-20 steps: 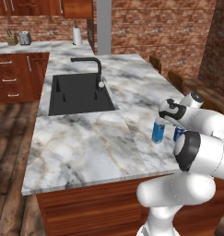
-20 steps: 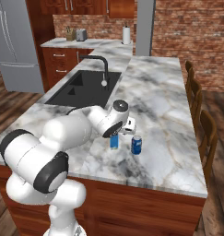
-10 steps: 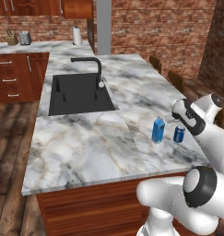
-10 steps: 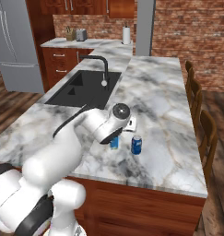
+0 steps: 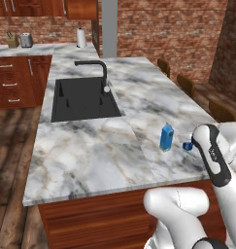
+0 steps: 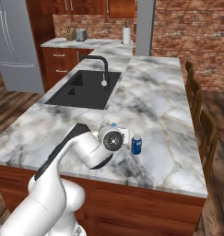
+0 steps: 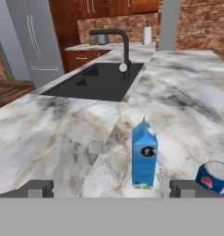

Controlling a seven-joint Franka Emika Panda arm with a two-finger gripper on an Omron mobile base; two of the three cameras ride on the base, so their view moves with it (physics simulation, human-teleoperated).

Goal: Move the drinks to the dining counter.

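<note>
The blue carton with a white top (image 7: 144, 154) stands upright on the marble dining counter (image 7: 53, 133), just ahead of my gripper (image 7: 111, 189), whose dark fingertips (image 7: 37, 188) are spread wide with nothing between them. The blue-and-white can (image 7: 215, 176) stands right of the carton, beside my right finger. From the base cameras the carton (image 5: 166, 137) and can (image 6: 136, 144) sit near the counter's front edge, and my arm partly hides the can (image 5: 187, 145) and most of the carton (image 6: 114, 125). The black sink (image 5: 83, 97) and faucet (image 5: 97, 68) lie farther back.
Wooden chairs (image 6: 208, 133) line the right side of the counter (image 6: 159, 106). A back counter holds a paper towel roll (image 5: 81, 37) and a toaster (image 5: 26, 40). A steel fridge (image 6: 12, 41) stands at the left. Bare marble stretches between the sink and the drinks.
My hand has moved toward the carton. The carton and the can stay standing where they were.
</note>
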